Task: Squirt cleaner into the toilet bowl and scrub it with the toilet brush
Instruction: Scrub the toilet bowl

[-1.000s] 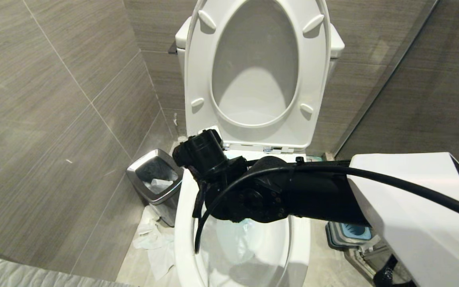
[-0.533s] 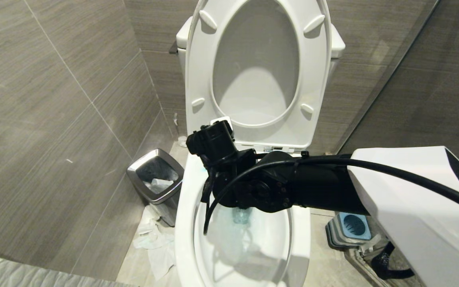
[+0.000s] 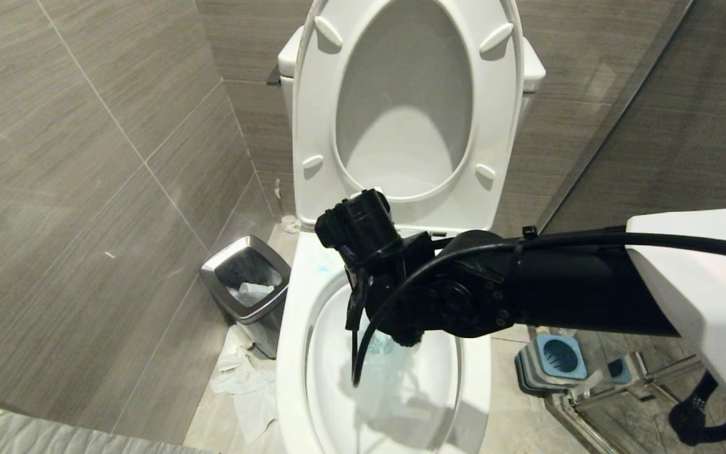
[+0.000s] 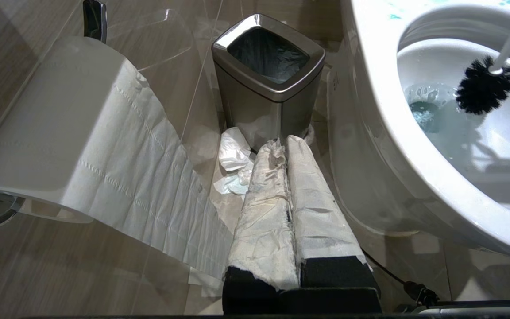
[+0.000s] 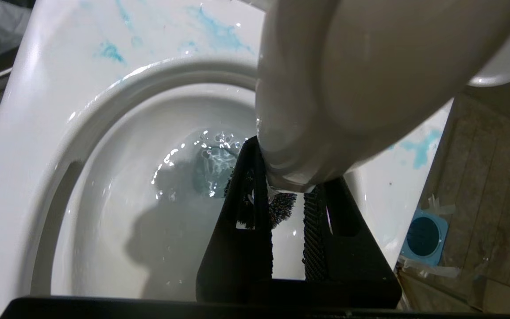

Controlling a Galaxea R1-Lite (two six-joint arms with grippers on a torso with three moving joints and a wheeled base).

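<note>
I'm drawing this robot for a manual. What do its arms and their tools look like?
The right arm has a white boxy shell, then a black cylindrical wrist with ringed bolts; a black cable, zip-tied, runs along it. The right tool has black ribbed fingers on a black base. The left tool has long black fingers wrapped in crumpled white tissue-like paper.

My right arm reaching in from the right, right gripper [image 5: 288,208] clamped and pointing down, left gripper [image 4: 287,146] shut, parked low at left

Left of the toilet bowl [image 3: 290,353]: bin [image 3: 246,284], paper scraps [image 3: 243,384] at its foot. Right: brush holder [image 3: 552,362]. Inside: brush [image 4: 485,88] above the water. Behind: raised seat [image 3: 312,126].
</note>
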